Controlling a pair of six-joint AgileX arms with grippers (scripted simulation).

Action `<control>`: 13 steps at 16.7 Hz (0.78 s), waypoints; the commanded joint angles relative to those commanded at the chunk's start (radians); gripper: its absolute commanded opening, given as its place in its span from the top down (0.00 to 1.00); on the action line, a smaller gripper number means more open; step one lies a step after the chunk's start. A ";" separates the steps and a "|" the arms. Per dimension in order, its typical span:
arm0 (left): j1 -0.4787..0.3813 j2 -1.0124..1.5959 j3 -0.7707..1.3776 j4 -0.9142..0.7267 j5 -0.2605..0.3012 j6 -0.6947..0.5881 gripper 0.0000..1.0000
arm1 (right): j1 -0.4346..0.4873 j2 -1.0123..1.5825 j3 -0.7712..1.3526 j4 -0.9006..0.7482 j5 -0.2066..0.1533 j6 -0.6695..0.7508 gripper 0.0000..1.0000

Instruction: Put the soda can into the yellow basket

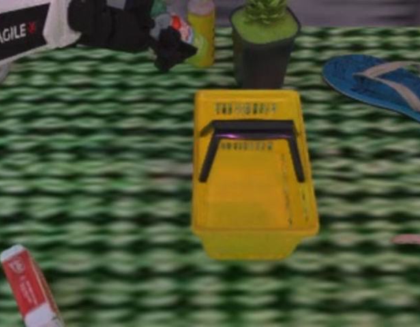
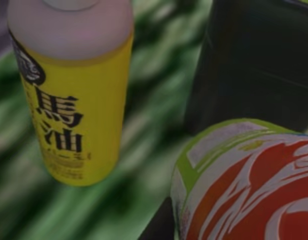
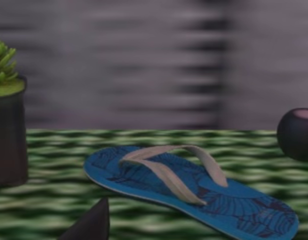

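1. Red-and-white carton (image 1: 29,289) is lying at the near left corner, well apart from the work.
2. Yellow basket (image 1: 254,235) is sitting mid-table with its grey handles folded across it, holding nothing yet; no drop has happened.
3. Left gripper (image 1: 170,42) is working at the far edge, beside a yellow bottle (image 1: 203,34) and a dark plant pot (image 1: 264,54).
4. Soda can (image 2: 249,185) is in the lower right of the left wrist view and appears gripped between the fingers. I judge lifting, carrying and releasing are remaining.
5. Right gripper is showing a blue sandal (image 3: 194,187), the plant pot and a dark round object; I cannot tell its fingers' state.
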 joint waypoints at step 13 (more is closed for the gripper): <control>-0.088 -0.284 -0.521 0.969 0.598 -0.331 1.00 | 0.000 0.000 0.000 0.000 0.000 0.000 0.00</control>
